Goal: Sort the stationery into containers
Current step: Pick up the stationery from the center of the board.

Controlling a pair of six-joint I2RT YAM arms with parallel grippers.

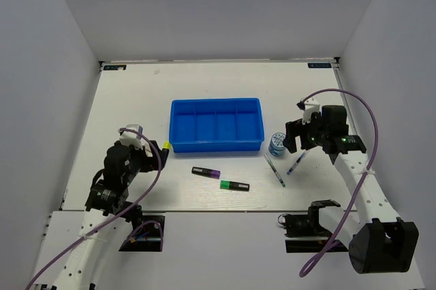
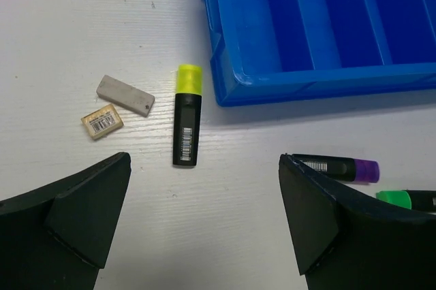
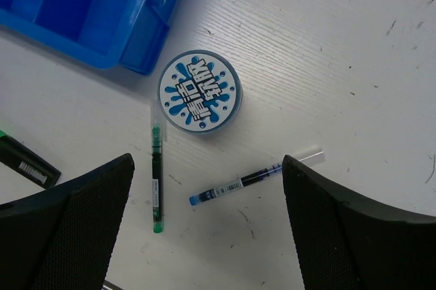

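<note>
The blue tray [image 1: 215, 146], divided into four side-by-side compartments, is seen near the middle of the white counter [image 1: 136, 92], and every piece of stationery is found outside it, lying on the counter. The left hand [image 2: 204, 159] is held above the counter off the tray's left front corner, its fingers spread wide and nothing pinched between them. Beneath it, in the left wrist view, a yellow highlighter [image 2: 187, 123] is laid flat just beside that corner, its yellow end turned away from the hand. To its left a grey block [image 2: 125, 94] and a small tan block [image 2: 102, 121] bearing a barcode are set close together; whether they touch cannot be told. In front of the tray a purple highlighter [image 1: 206, 171] is placed, and a green highlighter [image 1: 234, 185] lies a little to its right and nearer the arm bases, apart from it. The right hand [image 3: 208, 158] is held above the counter to the right of the tray, likewise spread wide and gripping nothing. Below it a round blue-white tub stands upright, printed face up, just beside the tray's right front corner. A green pen [image 3: 157, 181] is seen with one end near the tub's edge, and a blue pen [image 3: 245, 180] lies tilted to its right, apart from it.
</note>
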